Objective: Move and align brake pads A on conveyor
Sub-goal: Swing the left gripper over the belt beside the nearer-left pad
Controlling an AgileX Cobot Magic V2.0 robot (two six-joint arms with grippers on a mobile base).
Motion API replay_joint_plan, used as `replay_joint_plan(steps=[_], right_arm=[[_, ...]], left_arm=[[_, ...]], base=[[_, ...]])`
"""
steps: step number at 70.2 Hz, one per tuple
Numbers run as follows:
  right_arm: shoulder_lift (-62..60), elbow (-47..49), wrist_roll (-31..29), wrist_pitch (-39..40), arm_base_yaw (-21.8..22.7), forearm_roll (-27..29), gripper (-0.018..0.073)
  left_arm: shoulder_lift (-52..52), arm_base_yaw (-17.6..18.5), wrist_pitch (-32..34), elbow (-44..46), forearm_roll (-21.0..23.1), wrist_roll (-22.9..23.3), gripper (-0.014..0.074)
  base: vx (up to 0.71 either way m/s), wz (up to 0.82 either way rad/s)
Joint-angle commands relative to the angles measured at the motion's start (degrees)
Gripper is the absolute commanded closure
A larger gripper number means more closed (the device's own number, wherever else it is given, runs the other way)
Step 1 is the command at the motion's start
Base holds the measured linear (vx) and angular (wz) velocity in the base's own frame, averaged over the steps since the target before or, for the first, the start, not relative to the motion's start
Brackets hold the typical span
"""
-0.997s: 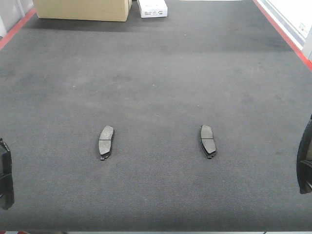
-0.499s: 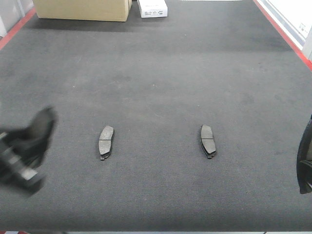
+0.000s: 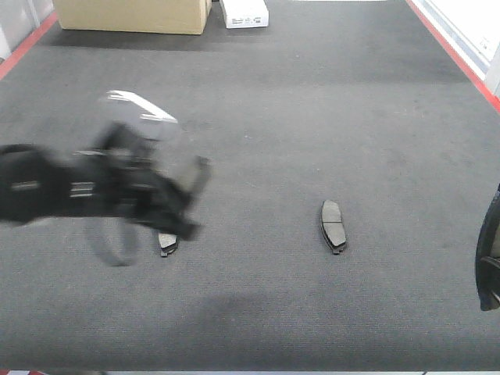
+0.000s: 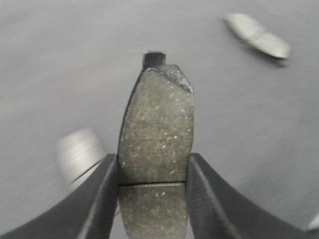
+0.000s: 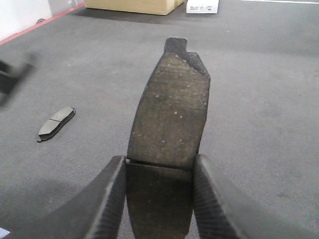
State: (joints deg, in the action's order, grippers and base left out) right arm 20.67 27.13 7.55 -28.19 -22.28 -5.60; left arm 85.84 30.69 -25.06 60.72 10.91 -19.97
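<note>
Two brake pads A lie on the dark conveyor [image 3: 258,117]: one at centre right [image 3: 333,226], and one at the left [image 3: 166,244] mostly covered by my blurred left arm. My left gripper [image 3: 183,199] hovers over that left pad, shut on a third pad [image 4: 155,129] gripped across its groove between both fingers [image 4: 102,199]. At the belt's right edge, my right gripper [image 3: 491,266] is shut on a fourth pad [image 5: 169,114], held upright above the belt. The right wrist view also shows a lying pad [image 5: 56,122], and the left wrist view a blurred one [image 4: 256,42].
A cardboard box [image 3: 133,14] and a small white box [image 3: 244,12] stand at the belt's far edge. Red borders [image 3: 453,47] run along both sides. The belt's near edge is at the bottom of the front view.
My left arm has swung fast from the belt's left edge inward and now covers the left lying pad. The right gripper and both lying pads have stayed put.
</note>
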Motion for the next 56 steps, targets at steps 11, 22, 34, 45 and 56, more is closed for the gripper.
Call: replay_joint_plan(steps=[11, 22, 34, 45, 56], right_arm=[[0.3, 1.66, -0.37, 5.59, 0.07, -0.57, 0.0562], [0.3, 1.66, -0.37, 5.59, 0.07, -0.57, 0.0562], [0.3, 1.66, -0.37, 5.59, 0.07, -0.57, 0.0562], [0.3, 1.66, -0.37, 5.59, 0.07, -0.57, 0.0562], [0.3, 1.66, -0.37, 5.59, 0.07, -0.57, 0.0562]], left_arm=[[11.12, 5.16, -3.1, 14.48, 0.92, 11.6, 0.0437], [16.05, 5.05, -9.48, 21.37, -10.37, 31.77, 0.0437], [21.13, 5.05, -13.87, 27.68, -20.04, 51.63, 0.0429], [24.76, 4.78, -15.87, 29.83, -19.6, 55.65, 0.041], [27.81, 4.59, -16.44, 29.83, -19.72, 60.75, 0.0385]], base=[[0.0, 0.0], [0.0, 0.0], [0.0, 0.0], [0.0, 0.0], [0.0, 0.0]])
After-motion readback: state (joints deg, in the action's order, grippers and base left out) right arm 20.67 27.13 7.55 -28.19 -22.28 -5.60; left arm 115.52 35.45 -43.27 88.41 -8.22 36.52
